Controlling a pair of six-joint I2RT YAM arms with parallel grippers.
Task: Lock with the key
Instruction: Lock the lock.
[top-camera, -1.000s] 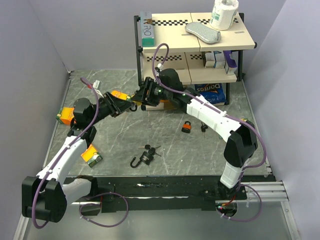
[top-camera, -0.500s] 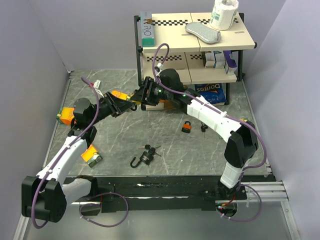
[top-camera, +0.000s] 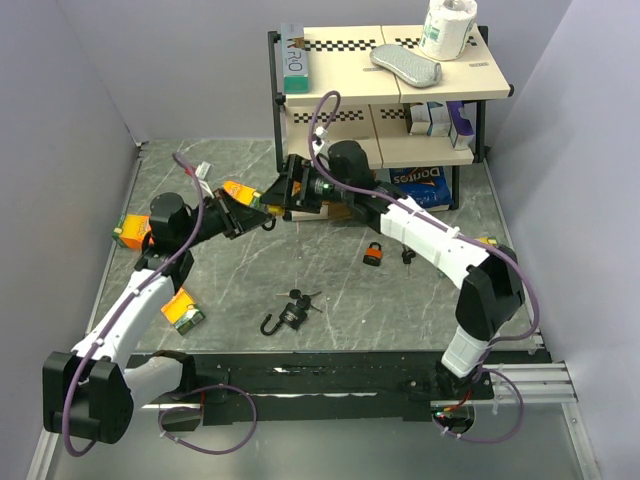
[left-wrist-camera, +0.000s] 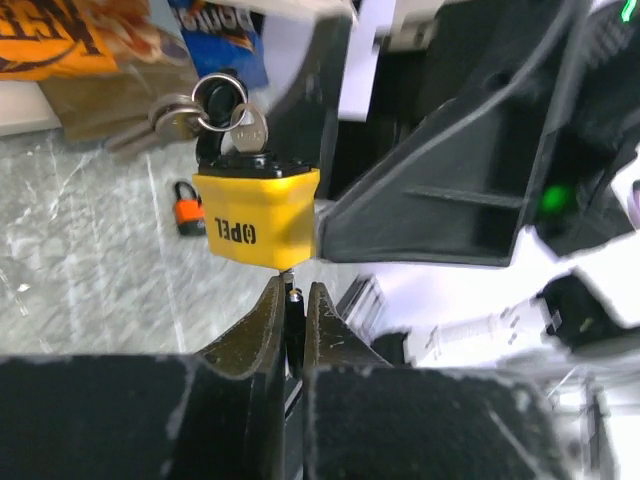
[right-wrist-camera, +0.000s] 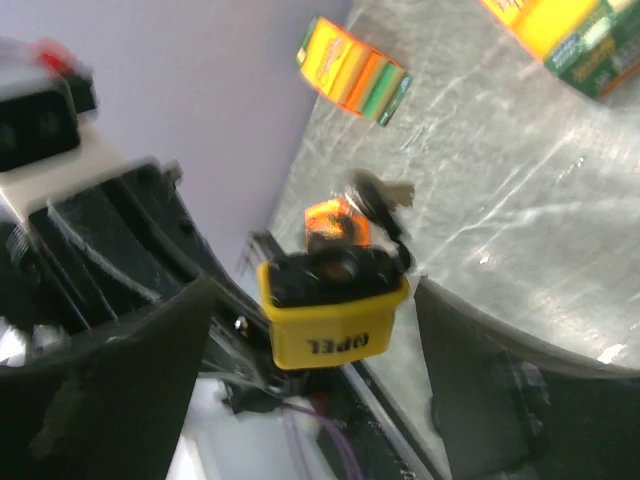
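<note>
**Inspector:** Yellow padlock (left-wrist-camera: 258, 215), casing?

**Assistant:** Smooth plastic shell, satin sheen, black printed lettering. Keys (left-wrist-camera: 240, 128) above it are bright bare metal, polished.

**Inspector:** Left gripper (left-wrist-camera: 290, 298), just below the padlock?

**Assistant:** Matt black plastic, faintly grainy.

**Inspector:** Table (top-camera: 330, 285) under the padlock?

**Assistant:** Grey marble-look top with pale veining, smooth, soft gloss.

**Inspector:** Behind the padlock?

**Assistant:** Shelf (top-camera: 350, 58): pale matt boards in a black-painted metal frame. It carries a white paper roll (top-camera: 447, 28), soft and dull, and a glossy blue crisp bag (top-camera: 420, 183).
</note>
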